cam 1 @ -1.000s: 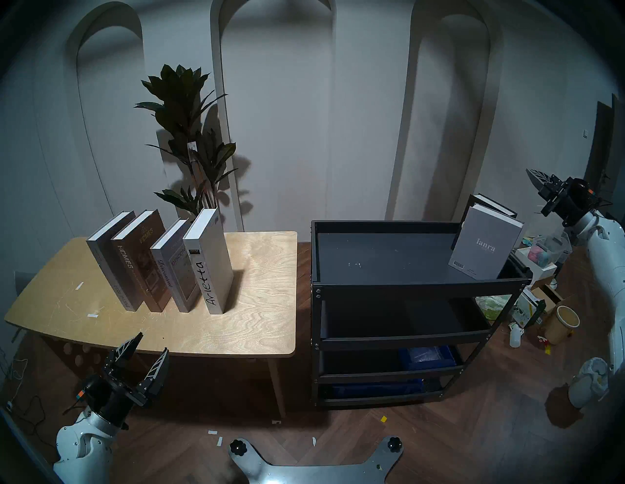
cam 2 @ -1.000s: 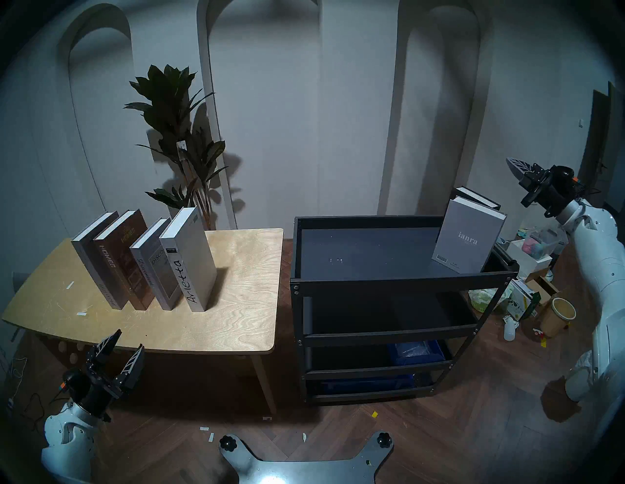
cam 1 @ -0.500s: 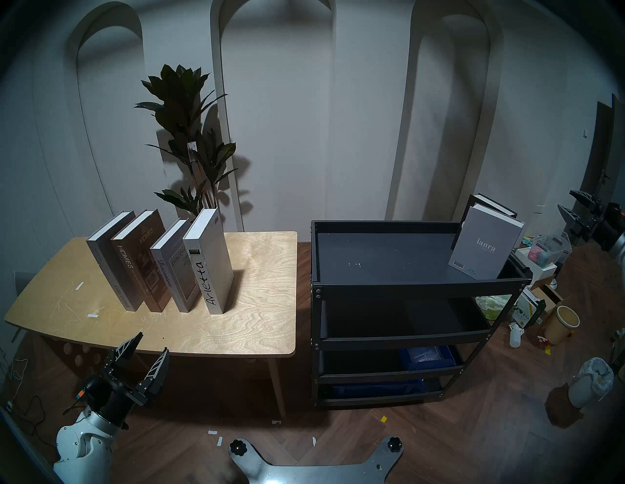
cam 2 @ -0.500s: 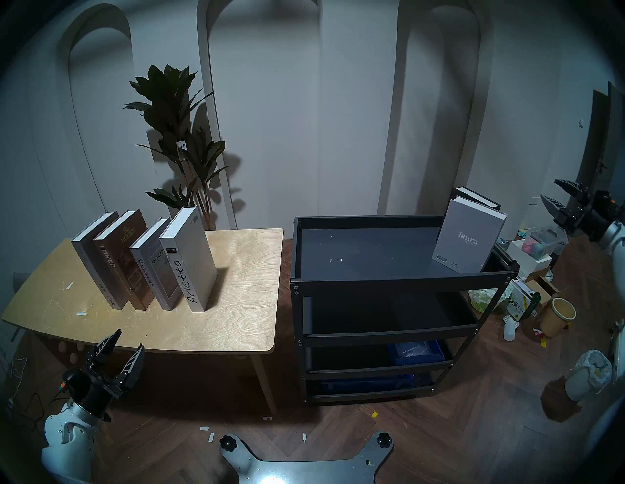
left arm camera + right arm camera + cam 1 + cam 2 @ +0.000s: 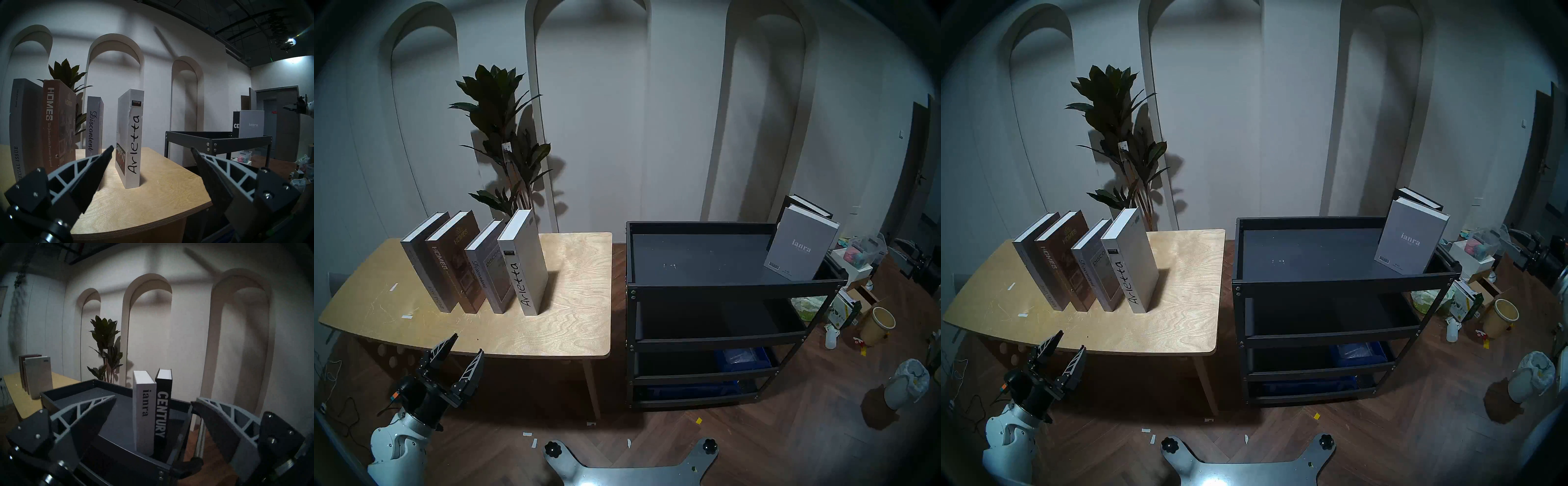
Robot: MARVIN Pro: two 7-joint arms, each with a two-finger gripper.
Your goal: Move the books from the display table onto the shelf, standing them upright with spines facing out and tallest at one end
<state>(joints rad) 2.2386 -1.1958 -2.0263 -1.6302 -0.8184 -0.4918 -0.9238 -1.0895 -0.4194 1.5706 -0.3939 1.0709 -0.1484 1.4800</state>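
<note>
Four books [image 5: 477, 261] upright on table [image 5: 578, 325]; shelf [image 5: 734, 288] right of it, two books [image 5: 153, 409] on top.

On the display table [image 5: 572, 325], four books stand in a row near its back-left part: Special Issue [image 5: 426, 264], HOMES [image 5: 453, 261], Discontent [image 5: 488, 268], Arletta [image 5: 524, 264]. On the shelf [image 5: 704, 286] top's right end stand ianra [image 5: 799, 249] and CENTURY [image 5: 163, 412]

Arched white wall [image 5: 592, 101], herringbone floor [image 5: 789, 451]
</note>
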